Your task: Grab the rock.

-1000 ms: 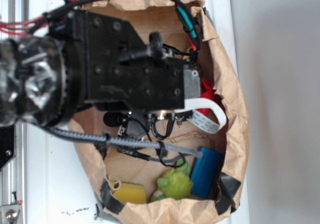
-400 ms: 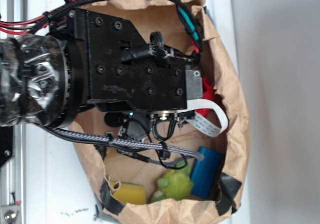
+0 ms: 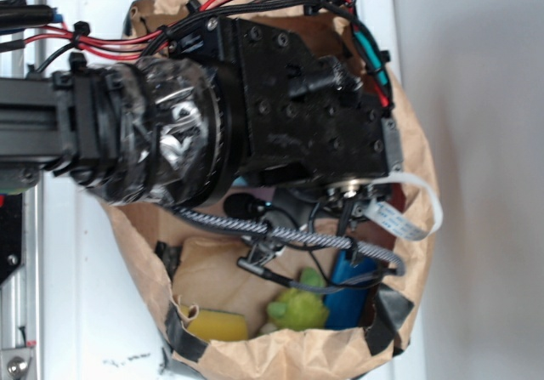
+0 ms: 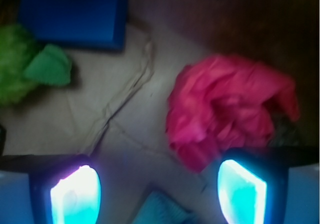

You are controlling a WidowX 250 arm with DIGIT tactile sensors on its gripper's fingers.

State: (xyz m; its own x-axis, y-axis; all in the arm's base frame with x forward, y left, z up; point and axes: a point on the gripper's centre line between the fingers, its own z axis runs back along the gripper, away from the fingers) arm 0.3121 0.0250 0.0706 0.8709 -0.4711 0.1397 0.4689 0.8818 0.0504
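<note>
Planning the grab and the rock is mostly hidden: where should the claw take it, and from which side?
Only a dark bumpy sliver of the rock shows, tucked at the right edge of the red wad in the wrist view. Likely come down on that side, open claw shifted right so one finger slips between wad and rock; its full shape is hidden.

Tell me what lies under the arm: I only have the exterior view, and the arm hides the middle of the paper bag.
Observer: The wrist view shows a red ruffled wad on the bag floor, just ahead of the pad on the picture's right.
Operator: Are the jaws open?
Observer: Yes, open, with nothing gripped between them.
Operator: Anything dark and bumpy?
Observer: Possibly the rock: something dark peeks out at the wad's right edge, too blurred to be sure.
</note>
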